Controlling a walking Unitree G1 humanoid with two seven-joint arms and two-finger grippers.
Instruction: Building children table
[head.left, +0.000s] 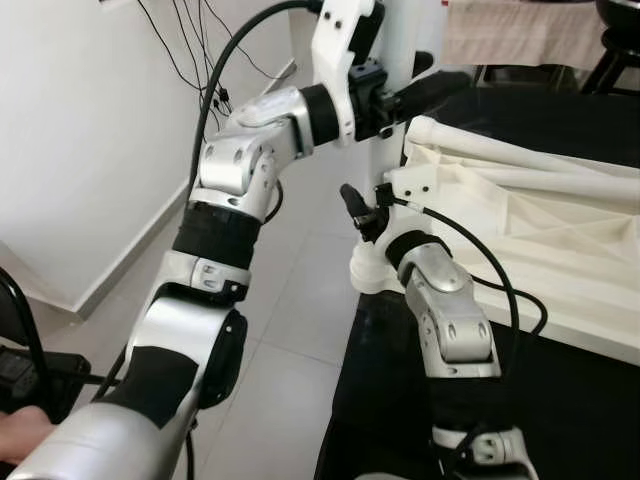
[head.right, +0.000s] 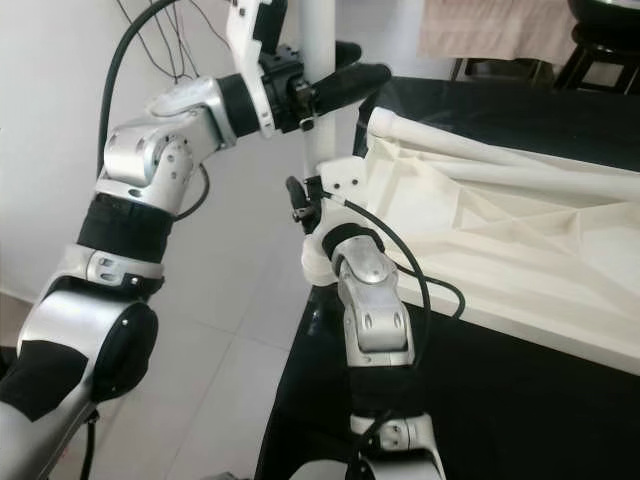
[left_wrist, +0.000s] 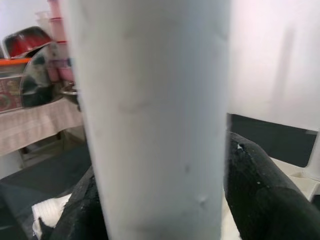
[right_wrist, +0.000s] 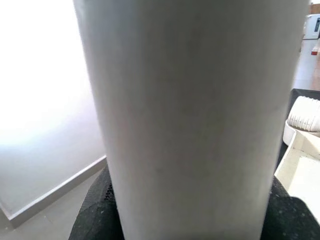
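- The white table leg (head.right: 318, 90) stands upright at the near corner of the overturned children's tabletop (head.right: 500, 230), which lies cream-coloured with its ribbed underside up on a black surface (head.right: 520, 400)
- The left end effector (head.right: 345, 75) reaches in from the robot's left, high on the leg – its two black fingers (left_wrist: 260, 195) sit on either side of the white tube, closed against it in the left wrist view
- The right end effector (head.left: 362, 215) comes up from below, lower on the same leg, just where the leg meets the corner socket (head.left: 415, 185) of the tabletop
- In the right wrist view the leg (right_wrist: 195, 115) fills the space between the right fingers (right_wrist: 97, 212), whose black pads press its sides – a firm grip
- A second white leg (head.left: 520, 150) lies flat along the far edge of the tabletop
- The pale tiled floor (head.left: 290, 330) runs beside the black surface up to a white wall (head.left: 80, 130), where dark cables (head.left: 190, 60) hang
- A person's hand (head.left: 22, 432) shows at the lower left corner, near a black chair frame (head.left: 15, 320)
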